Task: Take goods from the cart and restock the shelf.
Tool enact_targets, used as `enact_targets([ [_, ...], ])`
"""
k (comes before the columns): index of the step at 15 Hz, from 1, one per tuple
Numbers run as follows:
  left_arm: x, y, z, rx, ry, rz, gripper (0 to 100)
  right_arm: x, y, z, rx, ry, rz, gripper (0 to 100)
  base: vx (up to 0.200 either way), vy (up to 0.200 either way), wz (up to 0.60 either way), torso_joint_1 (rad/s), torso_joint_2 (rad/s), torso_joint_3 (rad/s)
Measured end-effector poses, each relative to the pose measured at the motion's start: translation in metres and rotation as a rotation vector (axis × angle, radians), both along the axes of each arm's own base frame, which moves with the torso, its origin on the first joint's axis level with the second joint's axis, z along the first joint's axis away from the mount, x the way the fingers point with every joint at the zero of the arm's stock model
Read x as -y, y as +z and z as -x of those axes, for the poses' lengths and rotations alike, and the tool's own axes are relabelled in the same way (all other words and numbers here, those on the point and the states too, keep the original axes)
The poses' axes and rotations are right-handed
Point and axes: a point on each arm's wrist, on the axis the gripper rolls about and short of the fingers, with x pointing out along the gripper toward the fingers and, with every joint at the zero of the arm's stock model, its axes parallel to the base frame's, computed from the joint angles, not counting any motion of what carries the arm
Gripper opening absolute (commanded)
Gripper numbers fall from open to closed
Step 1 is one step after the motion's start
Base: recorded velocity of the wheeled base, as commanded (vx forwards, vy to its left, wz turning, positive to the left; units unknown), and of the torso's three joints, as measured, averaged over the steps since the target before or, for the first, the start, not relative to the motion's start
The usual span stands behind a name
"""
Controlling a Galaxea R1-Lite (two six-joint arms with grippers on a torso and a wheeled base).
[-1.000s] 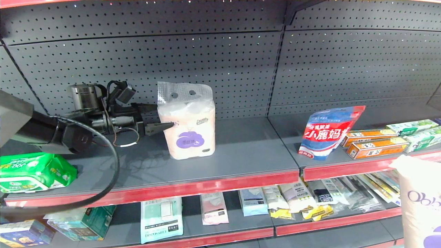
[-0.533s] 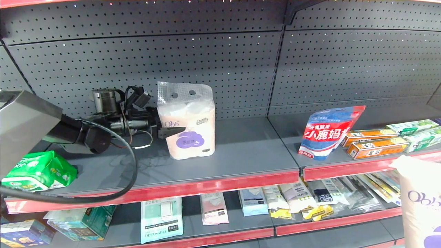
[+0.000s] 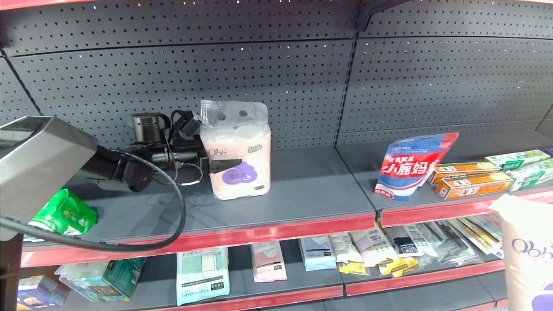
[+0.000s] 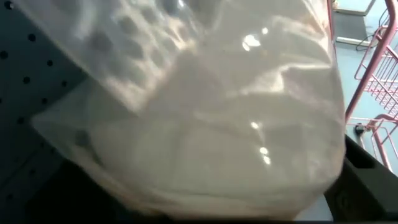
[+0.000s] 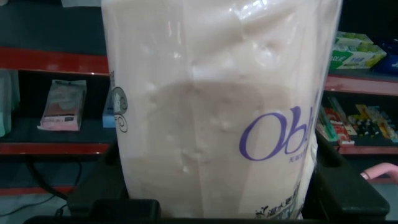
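A toilet paper pack with a purple label stands upright on the grey shelf, near the pegboard back. My left gripper straddles it from the left, open; one finger lies across the pack's front and the other is hidden behind it. The left wrist view looks onto the same pack from very close. A second toilet paper pack is at the lower right, below shelf height. In the right wrist view this pack sits between the dark fingers of my right gripper, which is shut on it.
A green wipes pack lies at the shelf's left end. A red-blue pouch and toothpaste boxes occupy the right section. Bare shelf lies between the pack and the pouch. Packets fill the lower shelf. A pink cart stands behind.
My left arm has pushed rightward along the shelf, its fingers sliding further along the toilet paper pack. The pack shifted slightly right. The right arm's pack has not moved.
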Motion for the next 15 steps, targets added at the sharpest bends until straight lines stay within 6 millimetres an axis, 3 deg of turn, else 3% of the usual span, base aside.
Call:
enact_targets([
  [1,0.002,-0.001,0.000,-0.003,-0.005,0.000,100,0.000,0.000,0.000,0.000,0.000,0.000,0,0.000,0.000,0.00,0.000,0.00,0.000],
  [2,0.004,-0.002,0.000,-0.002,-0.009,0.000,0,0.000,0.000,0.000,-0.001,0.000,0.000,0,0.000,0.000,0.00,0.000,0.00,0.000],
  [8,0.005,-0.004,0.002,-0.008,-0.019,0.000,0,0.000,-0.002,0.000,-0.006,0.000,0.000,0,0.000,0.000,0.00,0.000,0.00,0.000],
  [11,-0.001,-0.003,0.015,-0.037,-0.019,-0.002,0,0.000,-0.002,0.000,-0.007,0.000,0.000,0,0.000,0.000,0.00,0.000,0.00,0.000],
  [15,-0.030,0.005,0.042,-0.074,-0.023,0.017,0,0.000,-0.002,0.000,-0.007,0.000,0.000,0,0.000,0.000,0.00,0.000,0.00,0.000],
])
